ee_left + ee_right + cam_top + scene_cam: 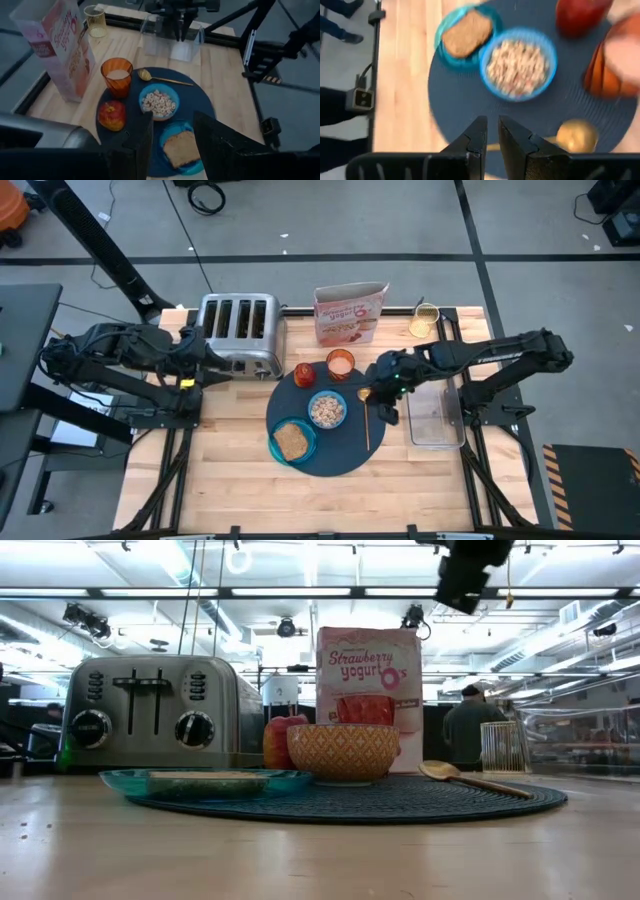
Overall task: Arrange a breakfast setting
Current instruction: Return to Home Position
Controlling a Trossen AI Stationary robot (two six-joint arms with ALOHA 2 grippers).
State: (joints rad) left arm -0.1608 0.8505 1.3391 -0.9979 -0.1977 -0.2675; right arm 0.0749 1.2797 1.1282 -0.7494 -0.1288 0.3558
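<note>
The round dark blue mat (335, 455) lies on the table's middle. On it rest the blue bowl (327, 410) of cereal, the teal plate (278, 450) bearing the toast slice (291, 441), the red fruit (304, 374), the amber cup (340, 364) and the gold spoon (366, 425) along the mat's right side. My right gripper (493, 134) hangs shut above the mat's right edge, over the spoon's bowl end (576, 135), touching nothing. My left gripper (172, 135) stands open and empty, raised by the toaster at the table's left.
A steel toaster (240, 335) and a cereal box (350, 315) stand at the back. A gold wire cup (425, 320) sits back right, and a clear container (435, 418) is right of the mat. Bare wood lies toward the near edge. A person (468, 725) stands in the room behind.
</note>
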